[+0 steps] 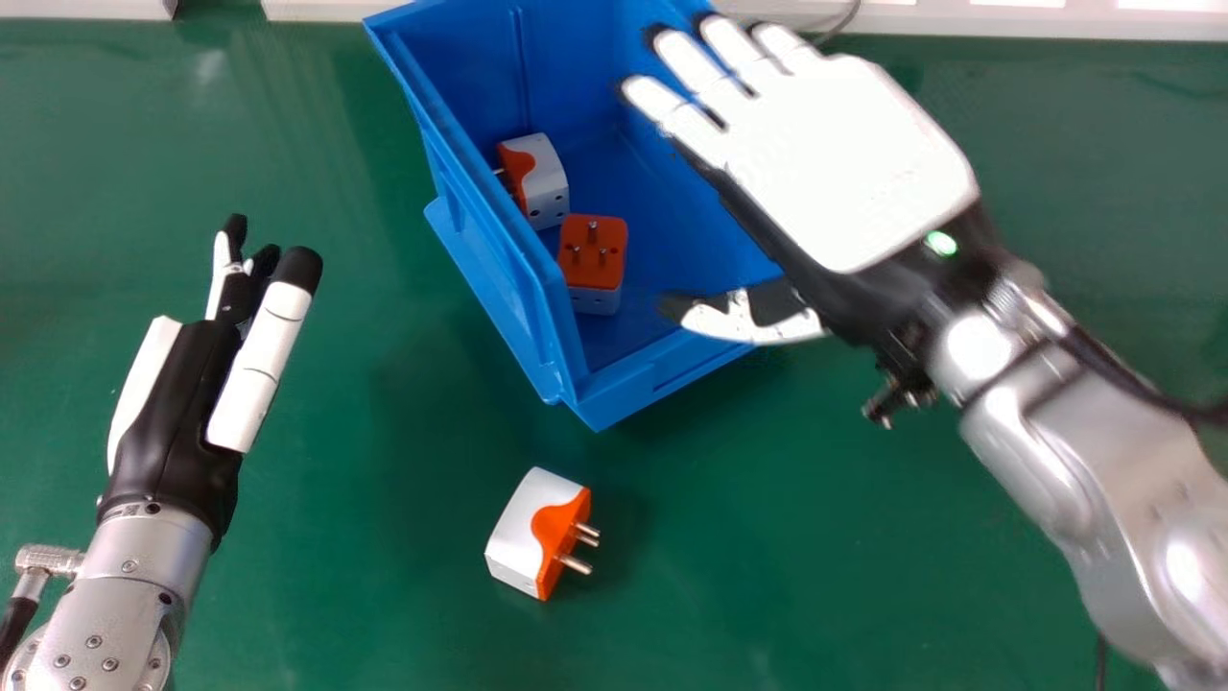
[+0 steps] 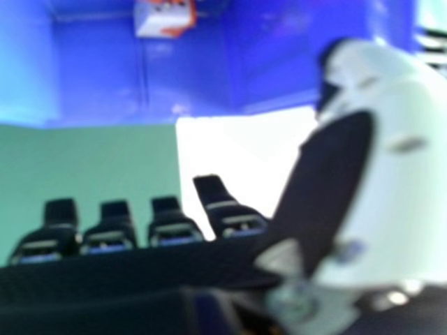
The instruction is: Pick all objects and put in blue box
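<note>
Haste toward the loose plug adapter point(image 1: 523, 537) could make my wide-open, empty right hand point(image 1: 844, 163) catch the blue box point(image 1: 638, 389) by its near corner.

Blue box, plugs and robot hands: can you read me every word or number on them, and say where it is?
Blue box: nothing I can read.
Plug on the table and two plugs in the box: nothing I can read.
Left robot hand: a tiny mark at its wrist, too small to read.
Right robot hand: nothing readable.
</note>
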